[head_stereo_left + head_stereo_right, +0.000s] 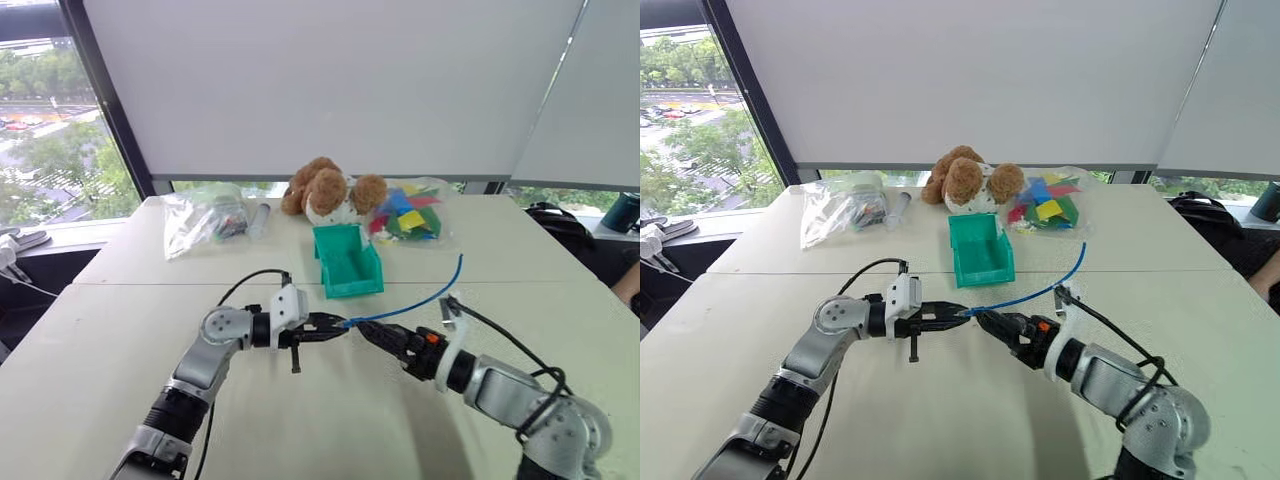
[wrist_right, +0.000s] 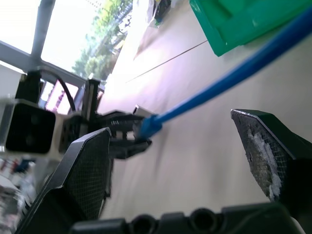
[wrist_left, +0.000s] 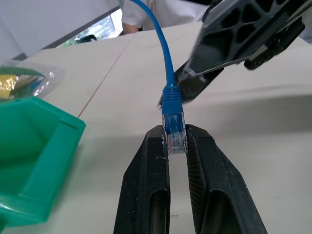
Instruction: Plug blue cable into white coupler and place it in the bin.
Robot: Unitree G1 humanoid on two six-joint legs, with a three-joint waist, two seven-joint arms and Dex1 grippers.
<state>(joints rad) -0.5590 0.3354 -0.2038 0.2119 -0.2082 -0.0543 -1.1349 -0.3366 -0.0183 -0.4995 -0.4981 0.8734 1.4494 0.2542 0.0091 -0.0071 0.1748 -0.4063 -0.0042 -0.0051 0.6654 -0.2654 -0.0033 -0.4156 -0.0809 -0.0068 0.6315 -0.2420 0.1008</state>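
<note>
**Plug pinched, coupler still to find**

We've got the blue cable [image 3: 168, 73] by its clear plug: left gripper [image 1: 335, 325] is clamped on it, fingers [image 3: 146, 180] closed w/ the plug sitting between the tips, its blue boot sticking out past them. Cable arcs up and away to our right, free end hanging in the air above the table [image 1: 120, 340]. Right gripper [image 1: 368, 330] sits just beside the plug, nose to nose w/ the left one, its fingers [image 2: 87, 170] spread wide either side of the cable and not touching it.

Bin [image 1: 347, 262] is ahead of both grippers, near the teddy bear [image 1: 325, 190], upright, lowered lip toward us; looks empty as far as we can see.

Step in hand, we'd say: securing/re-gripping the cable end before mating. Plugging isn't done yet. We can't spot the white coupler for sure in these views, so the next move prob. calls for the right gripper either to steady the cable behind the boot or go fetch the coupler, then line the plug up square w/ the socket. Bin comes last.
</note>
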